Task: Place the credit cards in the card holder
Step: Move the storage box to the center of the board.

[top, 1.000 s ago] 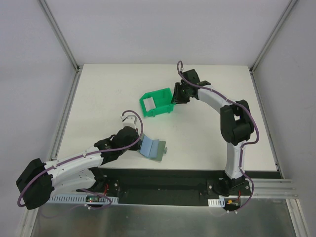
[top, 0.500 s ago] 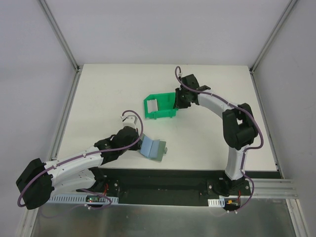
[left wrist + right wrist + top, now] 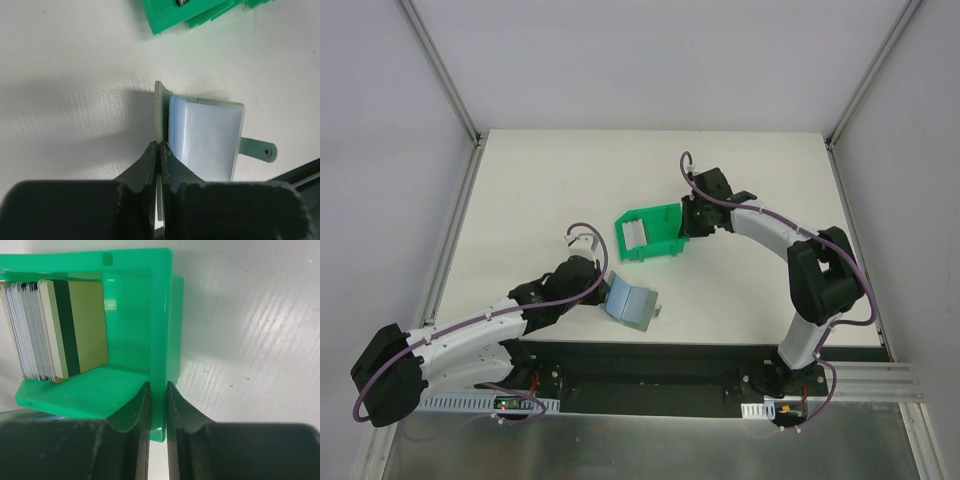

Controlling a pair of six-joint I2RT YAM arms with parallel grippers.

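Observation:
The grey-green card holder (image 3: 632, 304) lies open near the table's front edge, its clear inner pockets (image 3: 205, 137) showing. My left gripper (image 3: 160, 148) is shut on the holder's left leaf (image 3: 159, 117) and holds it upright. A stack of credit cards (image 3: 55, 330), whitish ones and a tan one with a dark stripe, stands in the bright green bin (image 3: 650, 235). My right gripper (image 3: 158, 390) is shut on the bin's right wall (image 3: 161, 315). The cards show as a pale strip in the top view (image 3: 633, 232).
The holder's clasp strap (image 3: 257, 149) sticks out to the right on the table. The dark front edge of the table (image 3: 700, 348) runs just below the holder. White walls with metal posts (image 3: 440, 70) enclose the table.
My right gripper has dragged the green bin toward the front and slightly right, turning it. The left gripper and card holder have barely moved.

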